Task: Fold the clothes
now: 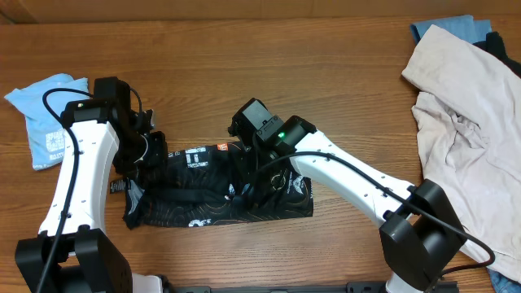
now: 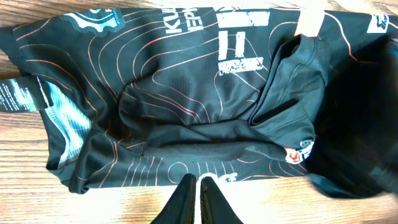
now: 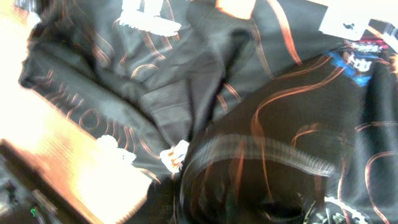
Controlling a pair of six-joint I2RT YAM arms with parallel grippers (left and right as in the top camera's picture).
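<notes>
A black jersey with orange contour lines and white lettering (image 1: 203,199) lies crumpled on the wooden table, partly folded over itself. My left gripper (image 1: 145,159) is at its left end. In the left wrist view its fingers (image 2: 198,186) are shut and empty, over the jersey's edge (image 2: 186,124). My right gripper (image 1: 254,175) is down in the middle of the jersey. In the blurred right wrist view a fold with a ribbed hem (image 3: 267,152) rises up and covers the fingers, which are partly open.
A folded light blue cloth (image 1: 45,114) lies at the far left. A large beige garment (image 1: 472,114) is heaped at the right edge, with a blue cloth (image 1: 444,27) and a dark one (image 1: 501,45) behind it.
</notes>
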